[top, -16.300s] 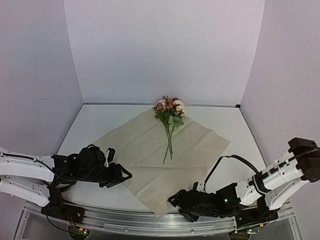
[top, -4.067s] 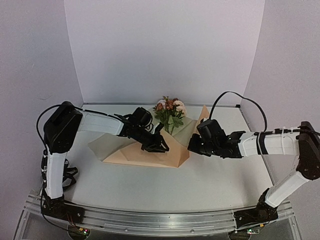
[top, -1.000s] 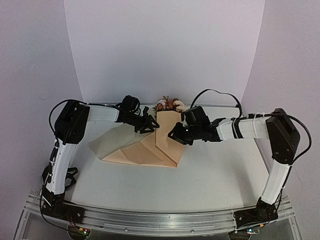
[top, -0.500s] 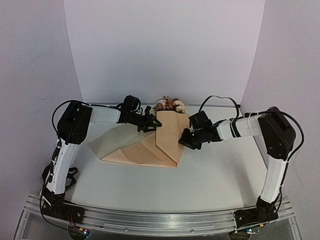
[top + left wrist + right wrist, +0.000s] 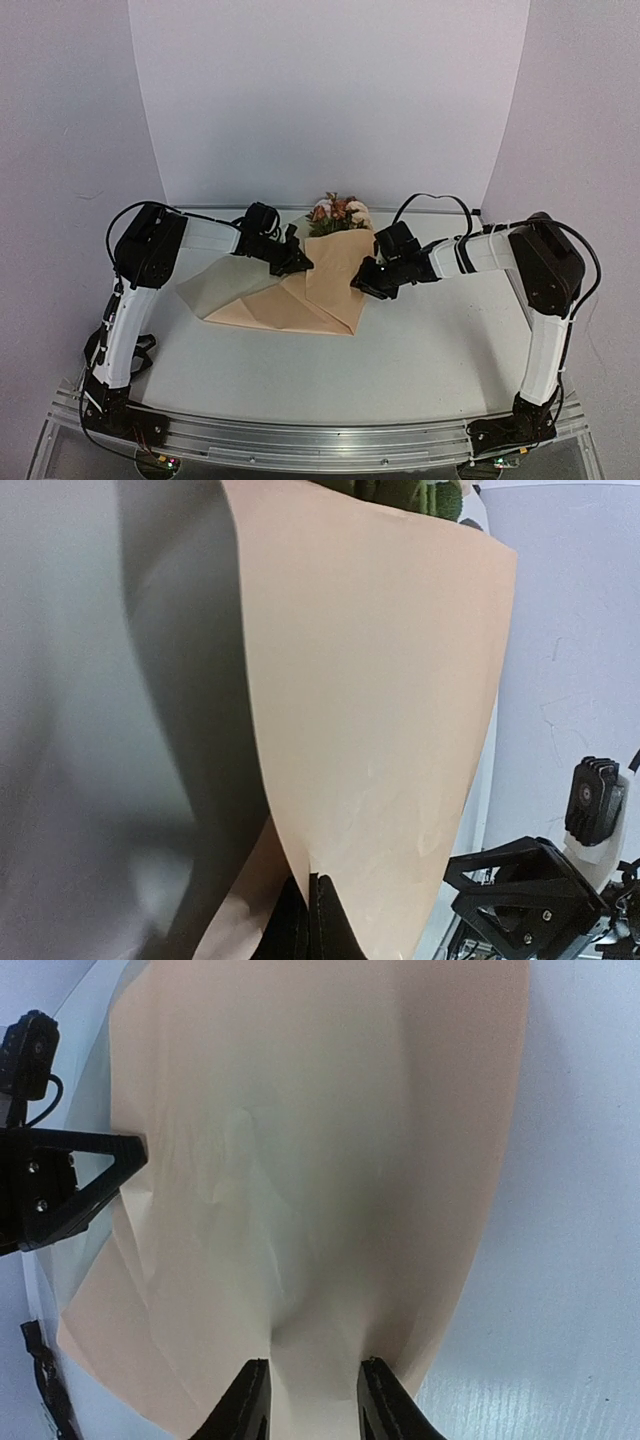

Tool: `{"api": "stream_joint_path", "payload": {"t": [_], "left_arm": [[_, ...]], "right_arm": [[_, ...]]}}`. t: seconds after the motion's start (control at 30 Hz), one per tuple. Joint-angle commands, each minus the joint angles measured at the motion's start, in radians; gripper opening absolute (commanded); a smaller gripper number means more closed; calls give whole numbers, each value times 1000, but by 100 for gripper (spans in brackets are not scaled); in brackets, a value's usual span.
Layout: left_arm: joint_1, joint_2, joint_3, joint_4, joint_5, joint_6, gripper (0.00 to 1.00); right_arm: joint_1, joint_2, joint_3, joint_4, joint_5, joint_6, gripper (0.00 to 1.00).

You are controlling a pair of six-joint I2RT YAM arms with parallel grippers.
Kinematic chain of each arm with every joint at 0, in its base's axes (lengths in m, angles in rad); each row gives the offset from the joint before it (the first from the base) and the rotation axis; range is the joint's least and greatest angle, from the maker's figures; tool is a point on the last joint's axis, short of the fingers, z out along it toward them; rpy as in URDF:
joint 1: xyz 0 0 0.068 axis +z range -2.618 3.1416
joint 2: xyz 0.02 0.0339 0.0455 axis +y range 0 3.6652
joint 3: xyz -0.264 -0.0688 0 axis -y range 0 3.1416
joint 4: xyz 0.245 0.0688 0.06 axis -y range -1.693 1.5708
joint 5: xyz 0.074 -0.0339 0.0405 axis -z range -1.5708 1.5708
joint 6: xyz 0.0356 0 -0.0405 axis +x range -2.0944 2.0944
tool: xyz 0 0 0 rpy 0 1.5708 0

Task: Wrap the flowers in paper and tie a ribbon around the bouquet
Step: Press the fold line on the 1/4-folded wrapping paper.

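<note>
**Operator:** Report the left gripper.

**Technician:** The left gripper [image 5: 309, 895] is fully closed. Its tips pinch the edge of a flap of the paper [image 5: 320, 295], on the left side of the folded section.

**Operator:** And the right gripper?

**Technician:** The right gripper [image 5: 312, 1370] is partly open. Its two fingers stand apart at the right side of the same folded section, close to its edge, and paper shows in the gap between them. Whether they press on the sheet cannot be told.

**Operator:** Where is the paper?

**Technician:** It lies at the centre rear of the table [image 5: 430, 350], folded into overlapping panels. One tan panel covers the middle. A wider folded part spreads out to the left and front.

**Operator:** Where are the flowers?

**Technician:** The flowers [image 5: 338, 211] are at the far end of the paper, near the back wall. Blooms and leaves show above its top edge. The stems are hidden under the fold.

**Operator:** How do the grippers stand relative to each other?

**Technician:** They are on opposite sides of the folded section, near each other but apart.
</note>
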State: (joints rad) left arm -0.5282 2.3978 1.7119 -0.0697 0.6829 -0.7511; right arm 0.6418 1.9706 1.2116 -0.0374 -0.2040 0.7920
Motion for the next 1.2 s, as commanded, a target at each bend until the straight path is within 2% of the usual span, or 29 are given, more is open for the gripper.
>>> {"api": "stream_joint_path", "payload": {"t": [0.0, 0.3, 0.57, 0.73, 0.83, 0.9, 1.03, 1.17], "left_arm": [[5, -53, -17, 6, -64, 38, 0], [6, -62, -34, 11, -107, 34, 0], [7, -80, -57, 20, -117, 41, 0], [7, -153, -78, 7, -177, 75, 18], [6, -232, -110, -11, -236, 102, 36], [2, -285, -138, -11, -253, 107, 41], [-38, -352, -180, -8, -215, 100, 38], [-103, -323, -194, 8, -109, 55, 25]], "right_arm": [[1, -53, -53, 81, -86, 40, 33], [1, -61, -206, 287, -184, 174, 31], [1, -21, -263, 410, -220, 257, 31], [1, -21, -286, 409, -202, 254, 30], [1, -17, -283, 407, -199, 254, 30], [1, -16, -281, 402, -197, 254, 30], [1, -24, -276, 384, -186, 241, 30], [1, -31, -260, 352, -182, 225, 30]]}}
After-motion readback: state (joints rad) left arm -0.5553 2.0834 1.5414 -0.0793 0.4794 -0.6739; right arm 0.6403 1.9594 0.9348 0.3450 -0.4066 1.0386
